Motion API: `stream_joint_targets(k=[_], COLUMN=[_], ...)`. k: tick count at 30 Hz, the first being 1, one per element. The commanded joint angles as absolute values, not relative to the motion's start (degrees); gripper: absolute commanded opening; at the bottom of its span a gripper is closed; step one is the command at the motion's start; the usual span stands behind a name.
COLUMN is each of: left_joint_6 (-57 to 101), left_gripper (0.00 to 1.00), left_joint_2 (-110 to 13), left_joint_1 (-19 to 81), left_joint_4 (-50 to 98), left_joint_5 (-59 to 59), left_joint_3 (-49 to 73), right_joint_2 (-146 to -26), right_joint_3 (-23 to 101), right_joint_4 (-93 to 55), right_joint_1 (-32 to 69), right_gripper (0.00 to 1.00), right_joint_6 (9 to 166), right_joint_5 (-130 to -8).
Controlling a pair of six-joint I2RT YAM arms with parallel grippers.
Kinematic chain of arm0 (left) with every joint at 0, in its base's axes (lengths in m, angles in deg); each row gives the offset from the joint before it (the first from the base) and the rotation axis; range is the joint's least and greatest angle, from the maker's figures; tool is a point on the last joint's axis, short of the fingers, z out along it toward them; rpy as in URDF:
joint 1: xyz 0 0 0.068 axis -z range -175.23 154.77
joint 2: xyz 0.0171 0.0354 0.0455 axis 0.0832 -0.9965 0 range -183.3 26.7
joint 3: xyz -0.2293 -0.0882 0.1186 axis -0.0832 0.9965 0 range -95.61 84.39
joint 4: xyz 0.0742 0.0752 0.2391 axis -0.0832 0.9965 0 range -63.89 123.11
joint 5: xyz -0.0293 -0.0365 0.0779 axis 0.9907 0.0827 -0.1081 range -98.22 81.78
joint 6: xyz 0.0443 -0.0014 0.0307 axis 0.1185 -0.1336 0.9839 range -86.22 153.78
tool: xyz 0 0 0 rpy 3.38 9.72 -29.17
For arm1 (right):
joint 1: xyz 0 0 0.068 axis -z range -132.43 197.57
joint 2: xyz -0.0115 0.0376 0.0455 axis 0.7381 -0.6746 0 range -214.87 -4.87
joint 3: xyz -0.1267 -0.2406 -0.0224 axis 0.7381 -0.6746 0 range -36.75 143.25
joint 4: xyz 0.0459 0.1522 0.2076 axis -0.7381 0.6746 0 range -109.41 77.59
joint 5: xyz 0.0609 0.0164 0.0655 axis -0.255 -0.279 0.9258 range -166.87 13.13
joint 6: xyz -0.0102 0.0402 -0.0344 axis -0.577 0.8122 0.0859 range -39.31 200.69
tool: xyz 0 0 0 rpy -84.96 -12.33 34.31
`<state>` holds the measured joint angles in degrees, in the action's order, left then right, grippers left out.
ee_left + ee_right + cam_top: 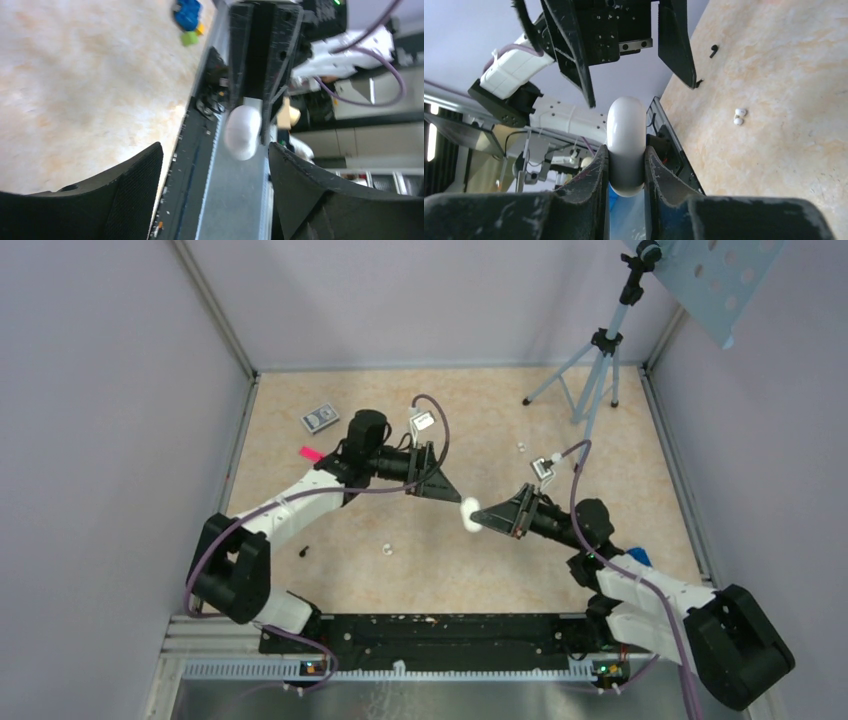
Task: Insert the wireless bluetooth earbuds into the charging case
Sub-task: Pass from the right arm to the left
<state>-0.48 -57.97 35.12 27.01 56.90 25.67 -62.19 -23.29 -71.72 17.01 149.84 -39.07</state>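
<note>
My right gripper [480,519] is shut on a white pill-shaped object [468,514] and holds it above the table's middle. The right wrist view shows that object [626,145] pinched between my right gripper's [625,156] two fingers. My left gripper [456,497] is open and empty, its tips facing the white object [243,132] from close by, not touching it. One tiny white earbud [386,549] lies on the table, also in the right wrist view [739,116]. Another white bit [519,446] lies farther back. A tiny black item [303,550] lies left of the earbud; I cannot tell if it is the charging case.
A camera tripod [590,380] stands at the back right. A grey patterned card [320,418] and a pink item [309,453] lie at the back left. A blue object [640,558] sits by the right arm. Grey walls enclose the table.
</note>
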Motion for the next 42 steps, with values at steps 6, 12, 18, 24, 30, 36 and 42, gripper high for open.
stream_joint_targets(k=[6, 12, 18, 24, 30, 36, 42], left_joint_6=[-12.1, -13.0, -23.9, -27.3, -32.2, -40.5, -41.6], left_gripper=[0.90, 0.96, 0.99, 0.99, 0.89, 0.68, 0.49], left_joint_2=[-47.2, -43.2, -45.4, -52.4, -57.4, -60.4, -62.2], left_joint_1=[33.6, 33.8, 35.1, 37.0, 38.0, 38.5, 39.2], left_joint_4=[8.4, 1.3, -10.4, -17.5, -24.8, -35.8, -37.2], left_joint_5=[34.6, 38.2, 40.6, 47.4, 48.5, 47.9, 47.6], left_joint_3=[39.2, 43.6, 46.7, 44.1, 43.4, 44.6, 43.7], right_joint_2=[-57.3, -53.2, -54.3, -59.2, -63.0, -63.5, -64.4], right_joint_3=[-26.9, -26.1, -26.9, -26.0, -24.4, -24.1, -24.1], right_joint_4=[-75.6, -68.0, -71.9, -78.4, -82.0, -82.0, -83.6], right_joint_1=[17.3, 17.3, 17.3, 17.3, 17.3, 17.3, 17.3], right_gripper=[0.00, 0.00, 0.00, 0.00, 0.00, 0.00, 0.00], right_joint_6=[154.3, 153.1, 155.8, 157.6, 158.3, 157.9, 158.3], right_joint_5=[-51.7, -55.1, -54.5, -50.9, -48.8, -48.3, -47.6])
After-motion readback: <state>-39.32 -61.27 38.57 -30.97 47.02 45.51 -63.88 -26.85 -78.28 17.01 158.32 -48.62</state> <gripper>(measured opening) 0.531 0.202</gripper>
